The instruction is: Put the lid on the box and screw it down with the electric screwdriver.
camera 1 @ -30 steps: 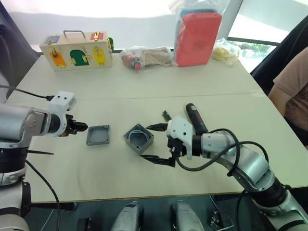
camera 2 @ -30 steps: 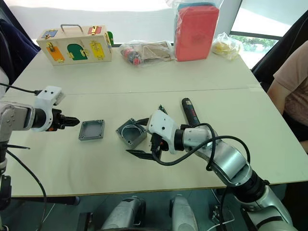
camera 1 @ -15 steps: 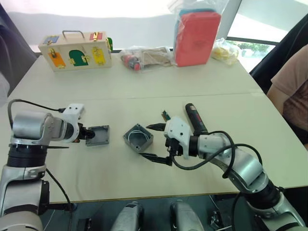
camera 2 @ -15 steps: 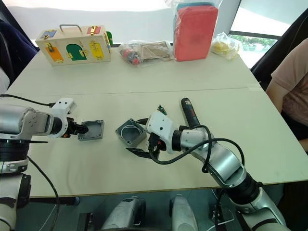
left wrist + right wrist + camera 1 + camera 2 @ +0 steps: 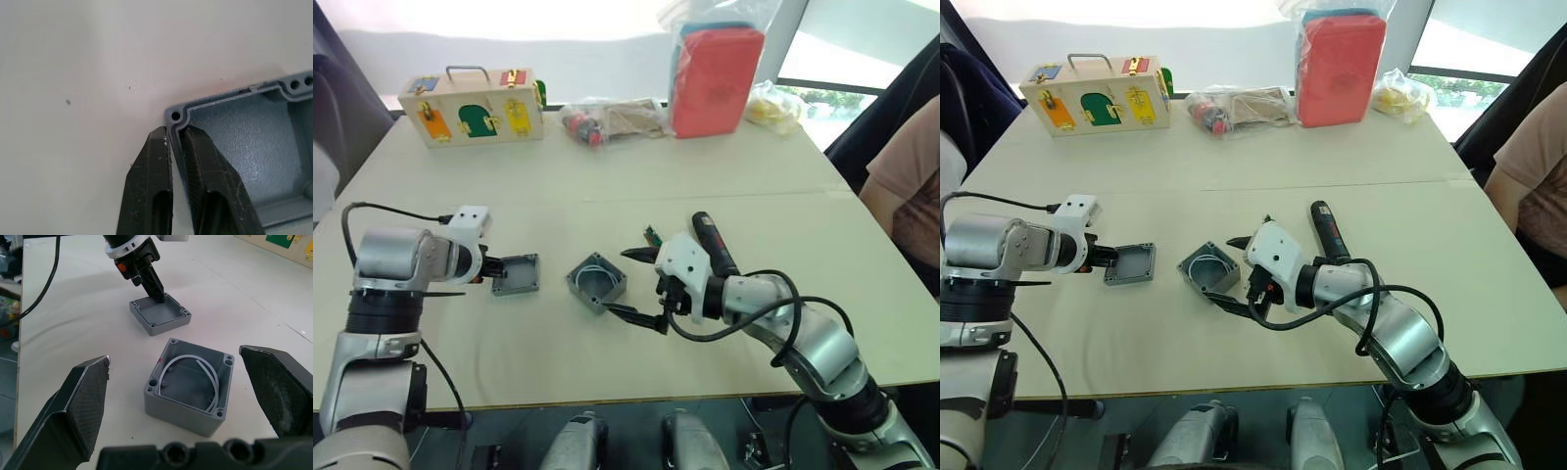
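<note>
Now clamped on the lid [image 5: 515, 274] rim are left gripper [image 5: 177, 134] jaws; right gripper [image 5: 640, 285] jaws gape beside box [image 5: 596, 282]

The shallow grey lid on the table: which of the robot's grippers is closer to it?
Left. The left gripper pinches the rim of the lid. The right gripper is spread open beside the box, apart from the lid.

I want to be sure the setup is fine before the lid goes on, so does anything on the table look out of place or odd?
Nothing stands out. The lid lies hollow side up, its rim pinched by the left gripper. The box sits open and upright with its white wire coiled inside.
</note>
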You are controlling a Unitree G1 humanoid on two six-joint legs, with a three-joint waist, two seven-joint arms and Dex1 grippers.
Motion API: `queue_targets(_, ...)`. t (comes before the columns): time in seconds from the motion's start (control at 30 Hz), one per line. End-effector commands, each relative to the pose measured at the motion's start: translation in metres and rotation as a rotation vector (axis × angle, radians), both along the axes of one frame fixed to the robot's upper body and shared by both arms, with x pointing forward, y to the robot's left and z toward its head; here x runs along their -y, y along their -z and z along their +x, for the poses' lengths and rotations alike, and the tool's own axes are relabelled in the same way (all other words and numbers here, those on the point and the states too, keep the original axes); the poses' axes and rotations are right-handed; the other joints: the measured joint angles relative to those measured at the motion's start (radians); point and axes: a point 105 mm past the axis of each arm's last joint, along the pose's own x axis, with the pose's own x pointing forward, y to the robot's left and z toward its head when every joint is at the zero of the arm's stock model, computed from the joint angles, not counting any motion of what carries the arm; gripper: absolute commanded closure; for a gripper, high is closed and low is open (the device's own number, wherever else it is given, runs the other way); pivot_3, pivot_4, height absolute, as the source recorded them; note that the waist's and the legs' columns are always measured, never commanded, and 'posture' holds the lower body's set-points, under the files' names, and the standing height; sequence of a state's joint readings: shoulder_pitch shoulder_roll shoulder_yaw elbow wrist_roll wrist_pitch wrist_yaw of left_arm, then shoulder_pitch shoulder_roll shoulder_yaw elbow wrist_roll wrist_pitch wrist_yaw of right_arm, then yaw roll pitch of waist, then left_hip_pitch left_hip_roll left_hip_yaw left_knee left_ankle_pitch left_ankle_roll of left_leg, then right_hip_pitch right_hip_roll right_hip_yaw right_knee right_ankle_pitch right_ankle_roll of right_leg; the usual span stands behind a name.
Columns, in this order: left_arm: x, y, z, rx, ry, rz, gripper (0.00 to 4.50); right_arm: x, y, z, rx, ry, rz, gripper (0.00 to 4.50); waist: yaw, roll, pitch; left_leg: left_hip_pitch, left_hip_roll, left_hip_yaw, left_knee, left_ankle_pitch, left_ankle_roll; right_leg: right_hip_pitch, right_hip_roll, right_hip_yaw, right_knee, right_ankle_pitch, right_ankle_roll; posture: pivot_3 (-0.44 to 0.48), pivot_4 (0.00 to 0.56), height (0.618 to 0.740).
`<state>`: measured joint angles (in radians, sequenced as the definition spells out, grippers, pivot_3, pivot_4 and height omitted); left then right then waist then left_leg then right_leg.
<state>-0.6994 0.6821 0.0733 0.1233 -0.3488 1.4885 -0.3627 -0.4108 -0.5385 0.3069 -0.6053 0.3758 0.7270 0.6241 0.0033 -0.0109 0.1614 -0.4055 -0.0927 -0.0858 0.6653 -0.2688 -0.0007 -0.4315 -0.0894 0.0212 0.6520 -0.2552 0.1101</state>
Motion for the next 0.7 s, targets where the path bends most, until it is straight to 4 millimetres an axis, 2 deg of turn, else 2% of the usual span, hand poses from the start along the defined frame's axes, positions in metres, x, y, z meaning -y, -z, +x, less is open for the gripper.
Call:
queue_targets(0.03,-0.001,0.015,-0.005,-0.029,-0.030,-0.010,4.48,0.000,-0.011,-0.003,0.038,-0.019,0.013,0.00,0.006,0.001,0.000,0.000,0.000,0.000,0.000,0.000,0.000,0.000,0.000,0.000,0.000,0.000,0.000,0.000,0.150,0.740)
queue_targets(0.1,0.001,0.014,-0.005,-0.007,-0.039,-0.018,4.48,0.003,-0.011,-0.001,0.028,-0.020,0.013,0.00,0.008,0.002,-0.001,0.001,0.000,0.000,0.000,0.000,0.000,0.001,0.000,0.000,0.001,0.000,0.000,0.000,0.150,0.740)
queue_targets(0.17,0.001,-0.001,0.000,0.086,-0.042,-0.062,4.48,0.004,-0.014,0.001,-0.010,-0.013,0.053,0.00,0.009,0.001,-0.001,0.001,0.000,0.000,0.000,0.000,0.000,0.001,0.000,0.000,0.000,0.000,0.000,0.000,0.150,0.740)
queue_targets(0.3,-0.010,-0.052,0.011,0.380,-0.044,-0.073,4.48,0.010,-0.035,0.011,-0.135,0.021,0.242,0.00,0.008,-0.001,0.000,0.001,0.001,-0.001,0.000,0.000,0.000,0.001,0.000,0.000,0.000,0.000,0.000,0.000,0.150,0.740)
queue_targets(0.4,-0.009,-0.088,0.012,0.566,0.013,-0.078,4.48,0.016,-0.049,0.028,-0.192,0.078,0.330,0.00,0.008,-0.001,0.000,-0.002,0.001,-0.001,0.000,0.001,-0.001,-0.002,-0.001,0.000,-0.001,0.001,-0.002,0.000,0.150,0.740)
queue_targets(0.47,0.001,-0.112,0.013,0.682,0.080,-0.113,4.48,0.014,-0.056,0.045,-0.232,0.116,0.374,0.00,0.005,-0.001,0.000,-0.002,0.001,-0.001,-0.001,0.001,-0.001,-0.002,-0.002,0.000,-0.002,0.001,-0.002,0.000,0.150,0.740)
queue_targets(0.53,0.009,-0.125,0.013,0.753,0.124,-0.131,4.48,0.011,-0.060,0.053,-0.261,0.125,0.398,0.00,0.006,-0.001,0.000,-0.002,0.001,0.000,-0.001,0.001,-0.001,-0.003,-0.002,0.000,-0.002,0.001,-0.002,0.000,0.150,0.740)
queue_targets(0.7,0.062,-0.155,0.021,0.913,0.278,-0.194,4.48,-0.009,-0.082,0.088,-0.365,0.142,0.500,0.00,0.006,-0.001,0.000,-0.002,0.000,0.000,-0.001,0.001,-0.002,-0.003,-0.002,-0.001,-0.002,0.001,-0.002,0.000,0.150,0.740)
